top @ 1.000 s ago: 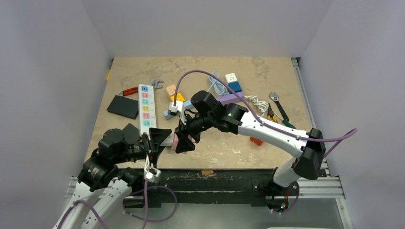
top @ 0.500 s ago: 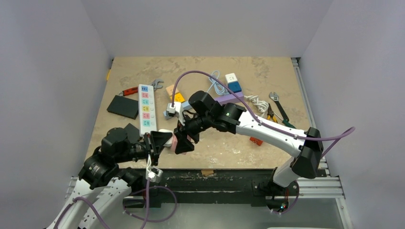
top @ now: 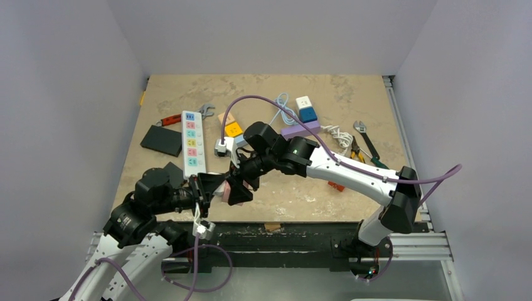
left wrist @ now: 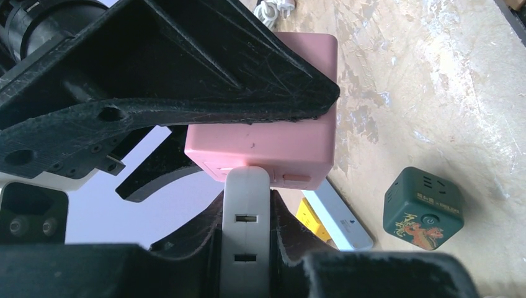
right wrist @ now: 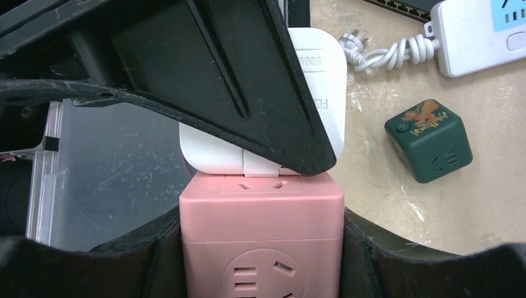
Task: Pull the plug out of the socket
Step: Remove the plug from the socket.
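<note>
1. the left gripper point(left wrist: 247, 264) is clamped tight on the flat sides of the white flat plastic plug point(left wrist: 246, 217).
2. the right gripper point(right wrist: 262, 273) stands part open, its fingers pressed on two opposite sides of the pink plastic cube socket point(right wrist: 262, 217).
3. the plug sits fully seated in one face of the socket, and the pair hangs between the two arms above the near edge of the beige mottled surface point(left wrist: 434, 93).
4. risk: the plug is thin and smooth, so a hard pull could slide it out of the left fingers before the pins let go.
5. risk: a pull off the line of the pins would likely bind them, or twist the cube in the right gripper.
6. risk: the upper finger of each gripper reaches almost to the seam, so either could snag on the other part.
7. risk: a piece that slips could drop off the edge or onto the dark green cube adapter point(left wrist: 423, 208) below.
</note>
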Motion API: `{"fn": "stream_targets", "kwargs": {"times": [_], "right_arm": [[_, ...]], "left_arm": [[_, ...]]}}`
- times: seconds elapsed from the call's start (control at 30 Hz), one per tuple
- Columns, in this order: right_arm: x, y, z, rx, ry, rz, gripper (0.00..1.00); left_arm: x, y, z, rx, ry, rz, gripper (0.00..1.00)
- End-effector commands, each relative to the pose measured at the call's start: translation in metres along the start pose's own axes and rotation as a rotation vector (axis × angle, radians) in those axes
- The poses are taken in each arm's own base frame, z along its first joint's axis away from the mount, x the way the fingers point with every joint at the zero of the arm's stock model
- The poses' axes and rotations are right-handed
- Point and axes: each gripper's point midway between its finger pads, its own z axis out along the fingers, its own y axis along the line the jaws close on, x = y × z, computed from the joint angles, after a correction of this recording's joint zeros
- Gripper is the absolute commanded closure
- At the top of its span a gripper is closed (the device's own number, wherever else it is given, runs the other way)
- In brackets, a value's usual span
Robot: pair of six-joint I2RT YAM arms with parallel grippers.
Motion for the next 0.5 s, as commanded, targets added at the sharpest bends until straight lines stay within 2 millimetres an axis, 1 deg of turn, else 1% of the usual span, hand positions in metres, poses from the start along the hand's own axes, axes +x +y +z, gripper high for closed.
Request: {"fn": "stream_targets", "kwargs": {"times": [0.0, 0.1, 0.17, 0.23, 0.33, 0.47], "right_arm": [[-0.020, 0.016, -0.008, -0.035, -0.053, -0.049, 1.00], [-0.014, 0.019, -0.010, -0.045, -0.046, -0.044, 1.00], [-0.008, 0.017, -0.012, -0.027, -0.037, -0.036, 1.00], [0.004, 0.014, -0.014, -0.007, -0.018, -0.023, 1.00], [0.022, 0.008, -0.022, 0.025, 0.008, 0.007, 1.00], [0.038, 0.003, -0.034, 0.050, 0.010, 0.033, 1.00]], "left_arm": [[-0.003, 0.026, -0.006, -0.065, 0.008, 0.059, 0.93], [-0.001, 0.026, -0.007, -0.064, 0.022, 0.057, 1.00], [0.001, 0.026, -0.007, -0.063, 0.034, 0.063, 1.00], [0.004, 0.026, -0.008, -0.064, 0.048, 0.066, 1.00], [0.008, 0.026, -0.008, -0.059, 0.069, 0.070, 1.00], [0.009, 0.025, -0.009, -0.053, 0.077, 0.073, 1.00]]}}
